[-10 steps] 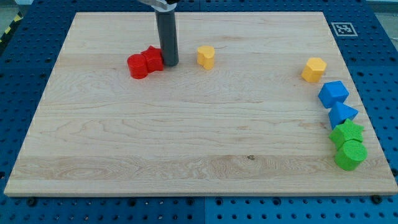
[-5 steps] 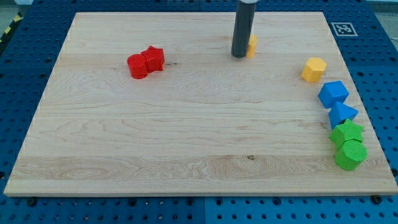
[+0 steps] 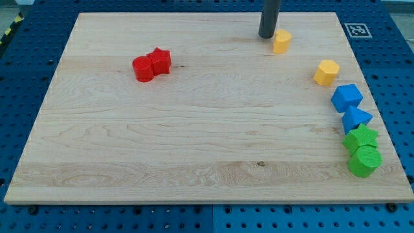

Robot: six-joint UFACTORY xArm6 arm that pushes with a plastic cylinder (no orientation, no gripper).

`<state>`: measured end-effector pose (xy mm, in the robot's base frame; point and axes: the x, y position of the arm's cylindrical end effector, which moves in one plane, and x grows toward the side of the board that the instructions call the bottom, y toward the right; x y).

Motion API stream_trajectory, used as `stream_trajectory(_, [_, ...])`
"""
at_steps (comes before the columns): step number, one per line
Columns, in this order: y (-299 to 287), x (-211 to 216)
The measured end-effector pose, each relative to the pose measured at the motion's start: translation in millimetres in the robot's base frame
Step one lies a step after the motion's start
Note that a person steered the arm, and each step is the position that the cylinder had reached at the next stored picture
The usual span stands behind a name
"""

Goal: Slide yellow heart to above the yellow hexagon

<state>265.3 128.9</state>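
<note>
Near the frame's top, right of centre: my tip (image 3: 267, 36) resting just left of the yellow heart (image 3: 281, 41), seemingly touching. Sitting lower right of the heart, apart: the yellow hexagon (image 3: 326, 72). Lying far left on the bench (image 3: 194, 149): two red blocks (image 3: 151, 65). No jaws on this end effector, so no spread or pinch to report.

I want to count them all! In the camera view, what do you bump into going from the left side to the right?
red blocks → my tip → yellow heart → yellow hexagon; then the blue and green blocks overlap, so their order is unclear.
</note>
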Motion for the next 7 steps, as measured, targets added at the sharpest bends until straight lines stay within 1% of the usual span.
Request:
stream_trajectory(2, [5.4,6.0])
stream_trajectory(3, [12.4,35.5])
stream_trajectory(4, [32.8,54.0])
stream_trajectory(7, [39.6,87.9])
